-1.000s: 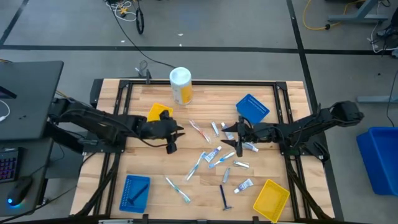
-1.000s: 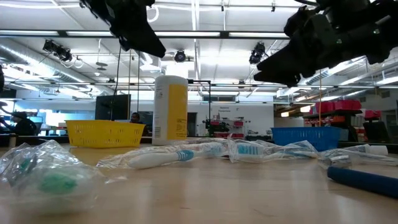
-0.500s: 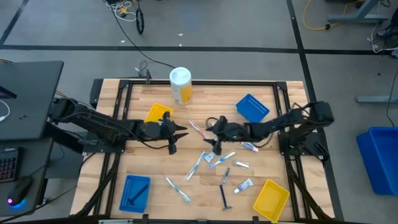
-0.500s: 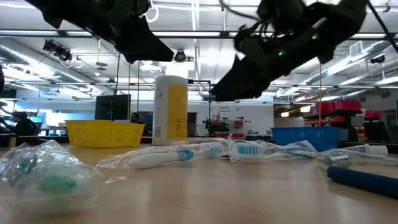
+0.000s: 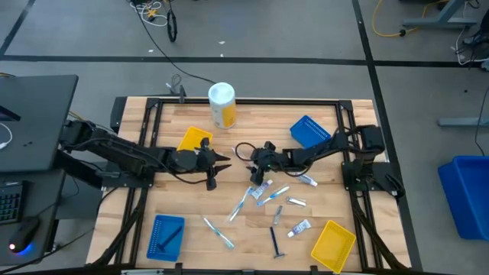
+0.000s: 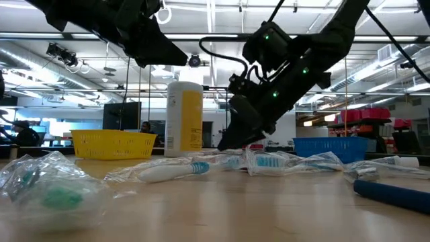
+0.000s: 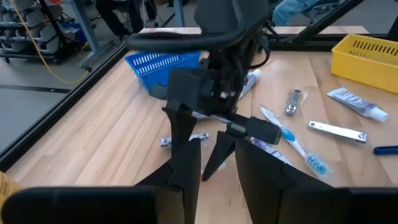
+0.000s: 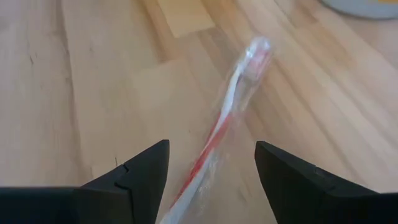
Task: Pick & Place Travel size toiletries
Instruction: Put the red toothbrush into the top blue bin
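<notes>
Small toiletries lie scattered over the middle of the wooden table: wrapped toothbrushes (image 5: pixel 241 205), white tubes (image 5: pixel 299 228) and a dark blue razor (image 5: pixel 275 241). My right gripper (image 5: pixel 256 174) is open and low over the table, its fingers standing on either side of a wrapped red-and-white toothbrush (image 8: pixel 230 118), which lies flat on the wood (image 5: pixel 243 159). The left wrist view shows those fingers (image 7: pixel 204 167) pointing down at the table. My left gripper (image 5: pixel 218 162) hovers open, to the left of the pile.
A big yellow canister with a white lid (image 5: pixel 221 105) stands at the far edge. A yellow tray (image 5: pixel 195 140) and a blue tray (image 5: pixel 310 131) sit far of the pile. Another blue tray (image 5: pixel 164 235) and another yellow tray (image 5: pixel 333 246) sit at the near corners.
My right gripper has swung from beside the far blue tray toward the table's left, across the pile, and has come down low over the red-and-white toothbrush. The toiletries lie where they were.
</notes>
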